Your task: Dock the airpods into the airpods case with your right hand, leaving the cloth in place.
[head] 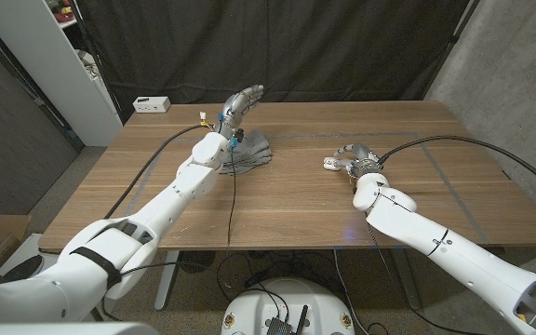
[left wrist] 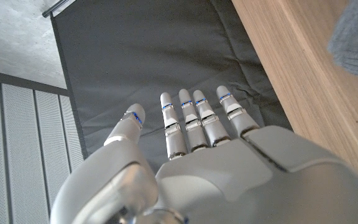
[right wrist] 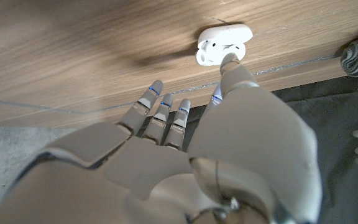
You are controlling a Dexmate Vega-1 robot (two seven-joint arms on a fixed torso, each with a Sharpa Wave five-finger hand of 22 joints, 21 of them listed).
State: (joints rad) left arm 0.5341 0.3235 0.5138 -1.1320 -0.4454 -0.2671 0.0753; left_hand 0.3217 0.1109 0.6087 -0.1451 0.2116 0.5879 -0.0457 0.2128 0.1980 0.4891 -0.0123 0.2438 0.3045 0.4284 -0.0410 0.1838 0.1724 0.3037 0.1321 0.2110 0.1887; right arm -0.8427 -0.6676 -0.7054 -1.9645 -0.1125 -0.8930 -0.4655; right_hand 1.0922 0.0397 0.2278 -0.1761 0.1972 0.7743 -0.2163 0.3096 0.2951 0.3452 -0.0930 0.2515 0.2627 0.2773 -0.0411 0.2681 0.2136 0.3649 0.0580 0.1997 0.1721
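Table point(head: 287, 200): a wooden top ran wide across the head view, with a dark curtain hanging behind its far edge
Left arm point(head: 170, 200): white, it reached from the near left corner toward the far middle of the table
Right arm point(head: 435, 244): white, it came in from the near right corner and ended right of centre
Cloth point(head: 249, 154): a grey, rumpled piece lay on the wood just beside the left wrist, on its right side; a corner of it also showed in the left wrist view point(left wrist: 356, 40)
Left hand point(head: 240, 102): it was raised off the table beyond the cloth, fingers point(left wrist: 185, 121) straight and apart, holding nothing
Right hand point(head: 359, 163): it sat low over the table with its back up; one finger point(right wrist: 232, 65) reached out and touched the case, the others lay loosely extended beside it with nothing between them
Airpods case point(right wrist: 222, 43): small, white and rounded, it lay on the bare wood at the right hand's fingertip, well apart from the cloth; in the head view it showed as a white shape point(head: 329, 164) at the hand's left edge
Case lid: it seemed to be open, though the wrist view was too blurred to be sure
White box point(head: 151, 104): a small one stood at the far left corner of the table
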